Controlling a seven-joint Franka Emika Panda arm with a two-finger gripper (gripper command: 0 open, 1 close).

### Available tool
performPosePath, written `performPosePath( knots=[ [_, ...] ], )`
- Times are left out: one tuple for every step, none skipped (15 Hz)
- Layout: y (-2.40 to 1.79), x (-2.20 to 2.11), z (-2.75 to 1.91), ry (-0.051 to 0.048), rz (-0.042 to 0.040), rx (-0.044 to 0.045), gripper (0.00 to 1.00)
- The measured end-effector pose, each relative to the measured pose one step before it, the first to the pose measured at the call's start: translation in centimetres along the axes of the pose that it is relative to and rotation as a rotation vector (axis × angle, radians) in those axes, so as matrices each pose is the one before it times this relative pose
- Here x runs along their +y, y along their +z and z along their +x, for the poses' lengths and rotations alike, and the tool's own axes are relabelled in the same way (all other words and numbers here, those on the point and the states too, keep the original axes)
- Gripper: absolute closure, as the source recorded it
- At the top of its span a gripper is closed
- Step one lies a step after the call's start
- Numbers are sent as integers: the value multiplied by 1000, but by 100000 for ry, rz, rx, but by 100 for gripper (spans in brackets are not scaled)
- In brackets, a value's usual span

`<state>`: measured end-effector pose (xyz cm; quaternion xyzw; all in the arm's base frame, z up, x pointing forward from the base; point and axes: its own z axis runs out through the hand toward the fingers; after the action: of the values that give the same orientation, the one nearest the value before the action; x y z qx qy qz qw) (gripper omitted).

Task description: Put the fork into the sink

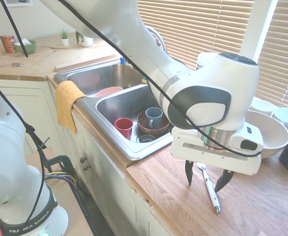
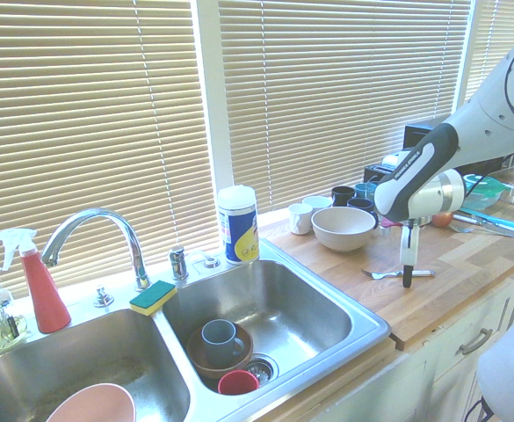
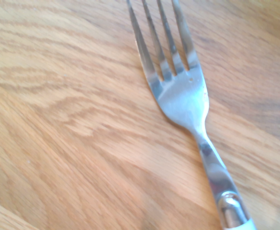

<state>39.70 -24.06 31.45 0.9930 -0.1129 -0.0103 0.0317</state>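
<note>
My tool [image 1: 206, 179]: fingers spread, straddling the fork's white handle, nothing pinched | fork [image 1: 209, 186]: flat on wooden tabletop [image 1: 262, 196], lower right of frame | sink [image 1: 129, 105]: centre frame, holding cups.

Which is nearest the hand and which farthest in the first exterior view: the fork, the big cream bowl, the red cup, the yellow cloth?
1. Fork: on the wooden counter, between the fingers of the hand.
2. Big cream bowl: just behind the hand.
3. Red cup: in the near sink basin.
4. Yellow cloth: draped over the sink's front edge.
</note>
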Motion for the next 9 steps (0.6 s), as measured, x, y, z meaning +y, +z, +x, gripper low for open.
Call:
performPosePath(
  knots=[
    [10, 14, 9, 25, -26, 70, 100],
    [0, 2, 7, 4, -15, 54, 100],
    [8, 5, 6, 7, -15, 34, 100],
    [8, 19, -4, 28, -22, 16, 100],
    [4, 60, -20, 72, -51, -16, 100],
    [11, 101, -37, 223, -4, -27, 100],
    [12, 91, -36, 209, 7, -27, 100],
    [13, 107, -41, 318, 8, -25, 100],
    [11, 40, -21, 239, 6, -20, 100]
  ],
)
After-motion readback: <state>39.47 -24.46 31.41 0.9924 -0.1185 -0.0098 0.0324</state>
